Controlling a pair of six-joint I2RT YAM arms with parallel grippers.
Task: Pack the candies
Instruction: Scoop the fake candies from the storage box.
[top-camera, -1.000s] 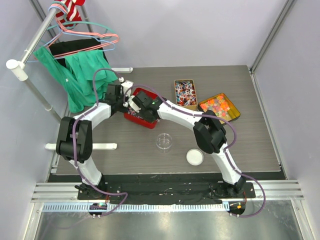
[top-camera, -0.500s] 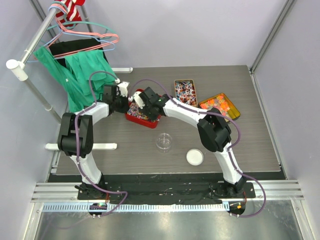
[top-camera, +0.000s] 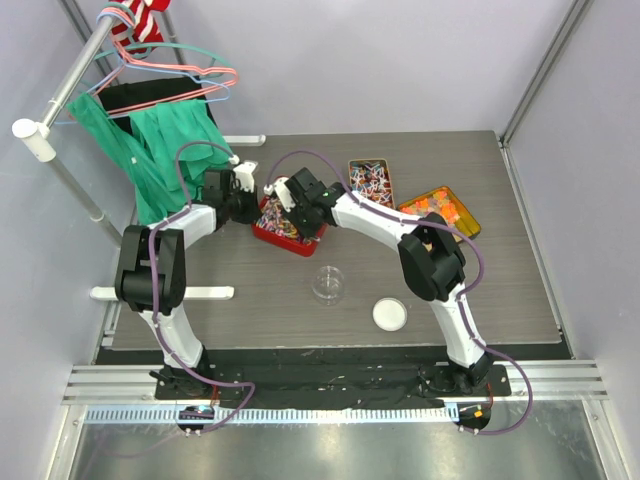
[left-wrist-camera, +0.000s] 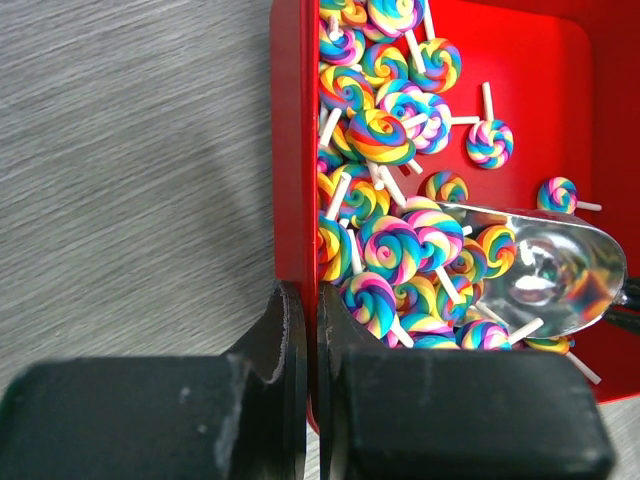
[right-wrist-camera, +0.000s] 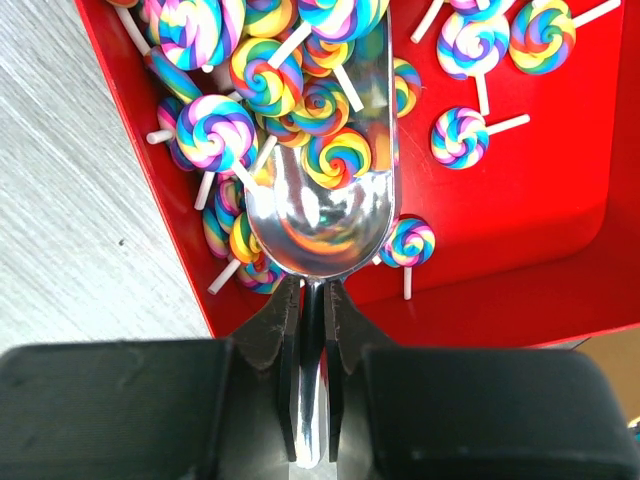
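Scoop (right-wrist-camera: 320, 215) lies in red tray (right-wrist-camera: 520, 260) among candies (right-wrist-camera: 215, 130), clamped by R gripper (right-wrist-camera: 312, 296); L gripper (left-wrist-camera: 303, 312) pinches tray wall. Clear cup (top-camera: 327, 284) near tray looks empty to me, so packing's barely begun.

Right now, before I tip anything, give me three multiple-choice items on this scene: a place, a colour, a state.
1. Where is the silver metal scoop? A in the red plastic tray B beside it C lifted high above it
2. What colour are the tray's swirl lollipops? A plain orange B rainbow C white
3. What does the left gripper hold? A nothing B the scoop C the tray's wall
Answers: 1A, lollipops surround its bowl inside the tray; 2B, multicoloured swirls; 3C, its fingers are shut across the red wall.
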